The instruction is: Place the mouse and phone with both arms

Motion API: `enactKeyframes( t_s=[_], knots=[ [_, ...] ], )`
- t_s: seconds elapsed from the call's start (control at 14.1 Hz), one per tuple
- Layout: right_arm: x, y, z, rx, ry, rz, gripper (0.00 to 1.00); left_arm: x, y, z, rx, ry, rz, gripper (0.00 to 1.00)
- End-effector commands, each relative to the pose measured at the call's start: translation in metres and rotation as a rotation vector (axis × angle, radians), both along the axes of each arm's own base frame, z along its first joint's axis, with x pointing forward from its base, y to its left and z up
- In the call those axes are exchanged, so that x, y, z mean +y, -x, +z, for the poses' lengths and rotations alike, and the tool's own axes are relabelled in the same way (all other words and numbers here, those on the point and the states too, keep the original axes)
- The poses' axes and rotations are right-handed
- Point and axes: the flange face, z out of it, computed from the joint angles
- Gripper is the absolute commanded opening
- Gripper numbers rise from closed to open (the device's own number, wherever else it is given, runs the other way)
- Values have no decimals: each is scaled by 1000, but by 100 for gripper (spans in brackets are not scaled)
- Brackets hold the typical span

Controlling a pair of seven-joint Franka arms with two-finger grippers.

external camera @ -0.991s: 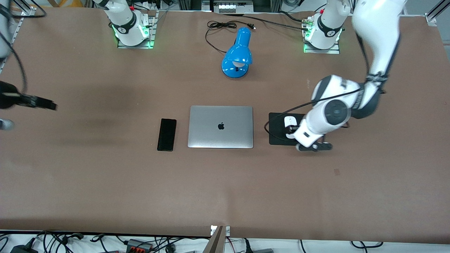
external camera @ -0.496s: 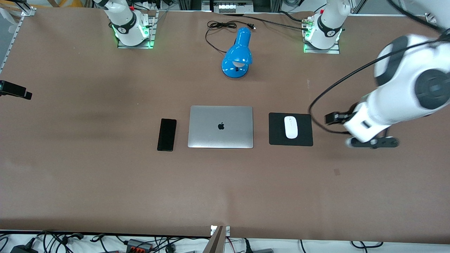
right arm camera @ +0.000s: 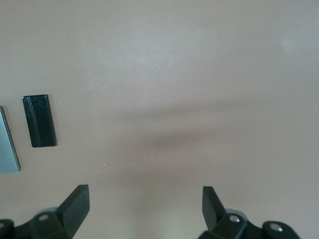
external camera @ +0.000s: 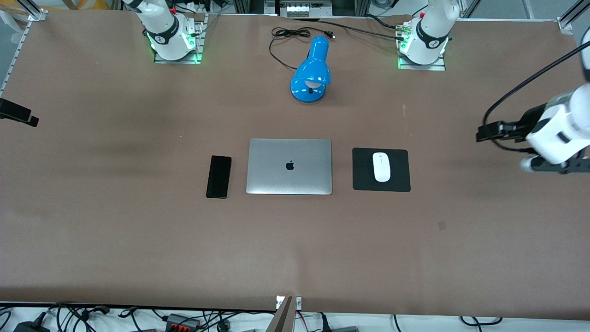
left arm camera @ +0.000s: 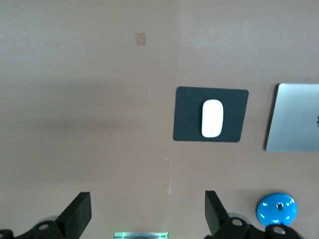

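The white mouse (external camera: 381, 167) lies on a black mouse pad (external camera: 364, 180), beside the laptop toward the left arm's end; it also shows in the left wrist view (left arm camera: 212, 118). The black phone (external camera: 218, 176) lies flat beside the laptop toward the right arm's end, and shows in the right wrist view (right arm camera: 39, 121). My left gripper (external camera: 557, 166) is up over bare table well past the pad, open and empty (left arm camera: 147, 216). My right gripper (external camera: 18, 114) is at the right arm's end of the table, open and empty (right arm camera: 143, 206).
A closed silver laptop (external camera: 289, 166) lies between phone and pad. A blue desk lamp (external camera: 312, 70) with a black cord stands farther from the front camera, between the two arm bases.
My left gripper has left the spot over the mouse and swung away toward the left arm's end. My right gripper has drawn back toward the table's edge. Mouse and phone have not moved.
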Motion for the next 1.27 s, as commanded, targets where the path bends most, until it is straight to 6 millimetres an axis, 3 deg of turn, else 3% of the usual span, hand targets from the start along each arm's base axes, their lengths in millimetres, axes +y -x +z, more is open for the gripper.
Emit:
enactKeyframes(
  t_s=[0.0,0.14,0.35,0.5,0.64,0.85,1.2],
  knots=[
    [-3,7,1,-27,17,4,100,1,54,8,-107,7,-3,100],
    [-5,1,6,-81,29,3,100,2,78,23,-155,15,-5,100],
    [1,3,10,-91,21,1,100,-1,72,27,-122,4,-17,100],
    [25,17,13,-88,19,47,100,-3,64,30,-116,-16,-72,100],
    [33,18,16,-99,21,59,100,1,63,30,-125,-31,-152,100],
    [37,16,12,-83,27,63,100,-11,61,31,-135,-36,-138,100],
    [37,16,10,-78,26,62,100,-13,57,33,-140,-29,-92,100]
  ],
)
